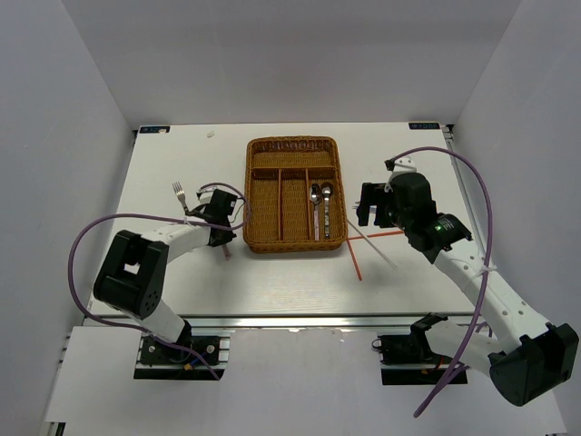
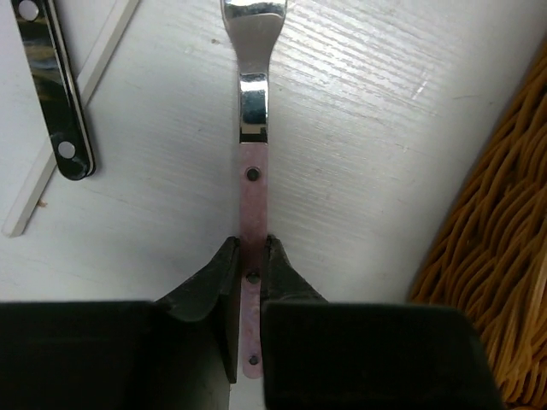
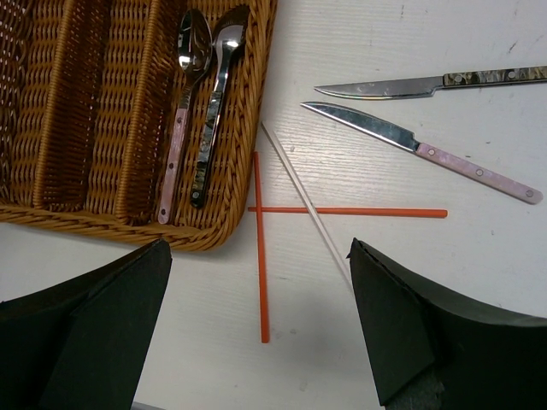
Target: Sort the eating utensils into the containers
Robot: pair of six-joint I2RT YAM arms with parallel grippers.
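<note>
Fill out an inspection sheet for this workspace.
Surface: white table, no spills seen.
Job's things: wicker tray holds pink-handled spoon and dark-handled spoon in its right narrow compartment; pink-handled fork on the table left of it; two crossed red chopsticks, white chopstick, dark-handled knife and pink-handled knife on its right.
Clutter: small white speck near far edge, unidentifiable.
Grippers: left gripper pinches the fork's handle; right gripper open above the chopsticks.
Cables: purple cable loops off each arm.
Surroundings: white walls on three sides.
</note>
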